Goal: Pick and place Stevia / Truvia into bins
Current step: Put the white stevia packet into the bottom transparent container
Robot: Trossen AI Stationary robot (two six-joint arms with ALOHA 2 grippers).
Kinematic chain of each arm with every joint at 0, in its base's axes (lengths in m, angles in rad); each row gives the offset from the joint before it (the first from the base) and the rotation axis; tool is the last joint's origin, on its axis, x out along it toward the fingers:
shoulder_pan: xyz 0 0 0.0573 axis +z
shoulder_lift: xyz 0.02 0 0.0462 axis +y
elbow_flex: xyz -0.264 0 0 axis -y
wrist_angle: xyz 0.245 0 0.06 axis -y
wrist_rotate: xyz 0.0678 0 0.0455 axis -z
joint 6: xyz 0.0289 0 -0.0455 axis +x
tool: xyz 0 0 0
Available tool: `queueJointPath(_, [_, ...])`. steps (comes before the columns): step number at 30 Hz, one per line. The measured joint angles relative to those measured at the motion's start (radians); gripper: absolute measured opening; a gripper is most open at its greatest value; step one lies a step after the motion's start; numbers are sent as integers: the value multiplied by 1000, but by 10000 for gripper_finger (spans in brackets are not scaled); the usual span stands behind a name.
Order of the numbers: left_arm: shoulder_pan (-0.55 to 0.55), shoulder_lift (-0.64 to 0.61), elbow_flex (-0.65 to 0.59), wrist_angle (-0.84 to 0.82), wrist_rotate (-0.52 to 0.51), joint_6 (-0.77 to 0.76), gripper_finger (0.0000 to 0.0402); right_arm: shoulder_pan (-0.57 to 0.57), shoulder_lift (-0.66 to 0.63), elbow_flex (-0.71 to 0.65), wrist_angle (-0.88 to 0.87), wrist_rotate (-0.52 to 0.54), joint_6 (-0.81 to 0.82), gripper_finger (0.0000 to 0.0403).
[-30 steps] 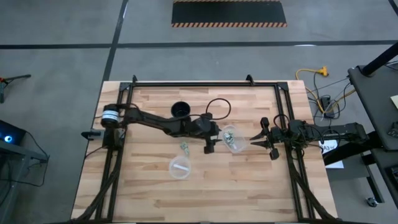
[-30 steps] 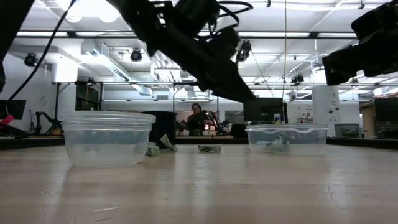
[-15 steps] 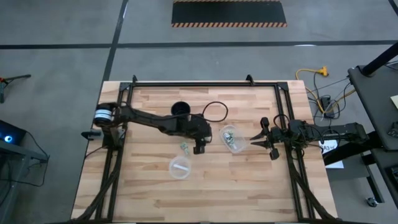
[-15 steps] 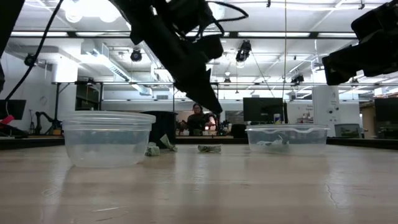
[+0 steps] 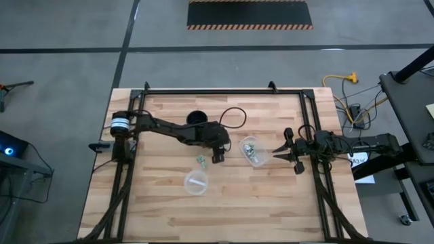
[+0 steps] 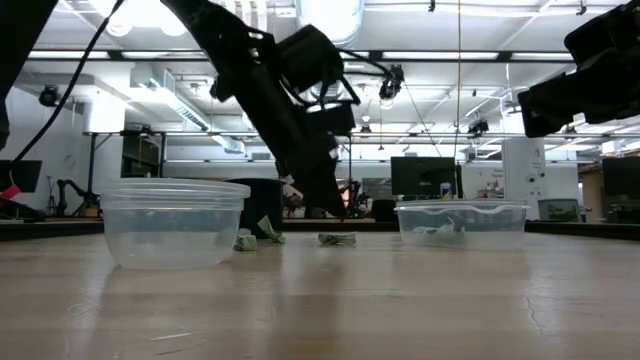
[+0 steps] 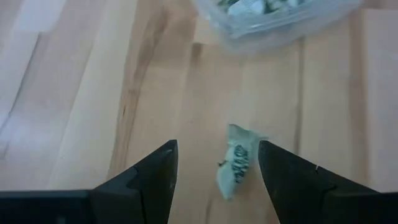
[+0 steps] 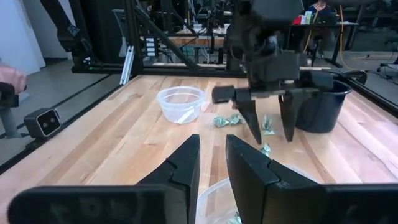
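**Left arm over loose sachet, jaws apart: risks at the descent**

Risks, largest first. The oblong bin [image 5: 252,151] sits just beside the pick site, and it is light clear plastic already holding several sachets. If the left arm drifts toward it on the way down, I judge a finger could clip the wall and shove or tip the tub. Next: the sachet [image 7: 236,162] under the left gripper [image 5: 217,158] lies flat and crumpled on the table [image 5: 271,203], nearer one finger than the other in the left wrist view. An off-centre close would likely push it sideways instead of pinching it. Smaller still: thin paper on wood may slip from under the tips if they stop short of the surface. Other loose sachets [image 5: 201,160] lie close by, near the round bin [image 5: 195,181]; a wide sweep could scatter them.

Pose. Left arm reaches from its base on the table's left edge across to the middle, wrist pitched down, fingers [image 8: 254,121] pointing at the wood, spread apart, holding nothing. The tips look close to the table in the low view; contact cannot be confirmed.

Right arm waits at the right edge. The right gripper [image 5: 285,150] has its jaws nearly together, a narrow gap between them, empty, aimed toward the oblong bin.

The black mug [image 5: 197,120] stands behind the left arm, clear of the work.
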Motion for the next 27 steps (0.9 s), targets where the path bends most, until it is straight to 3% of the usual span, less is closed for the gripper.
queueJointPath(8, [12,80,11,28,27,-26,206,0,0,0,0,0,1,68])
queueJointPath(18, [15,97,22,29,27,-32,198,0,1,0,0,0,1,68])
queueJointPath(22, [17,96,22,28,36,-49,156,0,1,0,0,0,2,68])
queueJointPath(27, [18,96,25,26,26,-49,54,0,1,0,0,0,1,68])
